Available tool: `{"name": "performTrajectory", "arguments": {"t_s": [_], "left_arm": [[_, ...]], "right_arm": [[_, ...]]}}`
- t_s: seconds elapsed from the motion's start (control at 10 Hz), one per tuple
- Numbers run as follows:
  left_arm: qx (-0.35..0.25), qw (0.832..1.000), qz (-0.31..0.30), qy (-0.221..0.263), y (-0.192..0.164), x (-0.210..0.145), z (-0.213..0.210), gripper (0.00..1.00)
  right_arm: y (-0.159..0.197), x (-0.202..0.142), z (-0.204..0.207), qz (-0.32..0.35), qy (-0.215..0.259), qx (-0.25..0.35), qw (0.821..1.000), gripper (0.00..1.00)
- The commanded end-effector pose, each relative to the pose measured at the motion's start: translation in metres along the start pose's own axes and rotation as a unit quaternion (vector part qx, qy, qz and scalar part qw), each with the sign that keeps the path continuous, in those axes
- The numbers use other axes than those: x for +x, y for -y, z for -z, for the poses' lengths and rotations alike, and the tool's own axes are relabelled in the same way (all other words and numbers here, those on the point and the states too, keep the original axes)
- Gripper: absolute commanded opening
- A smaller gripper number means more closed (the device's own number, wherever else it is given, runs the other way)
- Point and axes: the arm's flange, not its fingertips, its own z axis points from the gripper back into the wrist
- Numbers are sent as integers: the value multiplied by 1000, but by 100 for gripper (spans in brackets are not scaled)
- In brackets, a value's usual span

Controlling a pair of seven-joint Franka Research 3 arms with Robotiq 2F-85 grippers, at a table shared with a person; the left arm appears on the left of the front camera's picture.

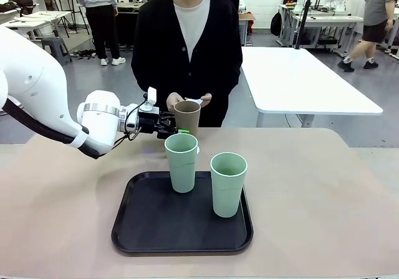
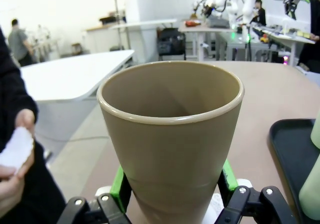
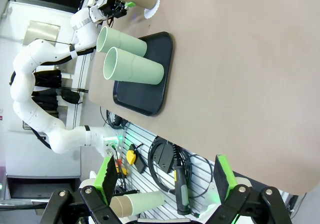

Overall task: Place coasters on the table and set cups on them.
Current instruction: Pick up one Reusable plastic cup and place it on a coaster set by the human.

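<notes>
Tan-brown cup point(image 1: 187, 116) clamped low on its wall between the green pads of the left hand point(image 1: 182, 130), upright, just beyond the far edge of the black tray point(image 1: 143, 229) on the person's side. Two mint-green cups point(image 1: 181, 162) point(image 1: 228, 183) stand on the tray, the farther one hiding the tan-brown cup's base from the front. In the right wrist view a white scalloped coaster point(image 3: 151, 8) lies on the table point(image 1: 324, 192) beyond the tray, at the foot of the cup; whether the base is already seated on it cannot be told. The person's hands point(image 1: 174, 99), farther beyond the tray, hold a spare coaster point(image 1: 194, 99). The right hand point(image 3: 165, 184) hangs well apart from the tray with its jaws apart and nothing between them. The step in hand appears to be setting the cup on the coaster. To do it well, keep the cup vertical, centre its base within the scalloped rim, lower until the base bears fully, and only then part the fingers, drawing straight back so that neither pad drags the cup or shifts the thin disc.
</notes>
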Motion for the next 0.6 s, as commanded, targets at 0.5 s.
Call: {"name": "performTrajectory", "arguments": {"t_s": [0.5], "left_arm": [[-2, 1000, -20, -8, 8, -6, -3, 85]], "right_arm": [[1, 1, -1, -7, 3, 11, 1000, 100]]}}
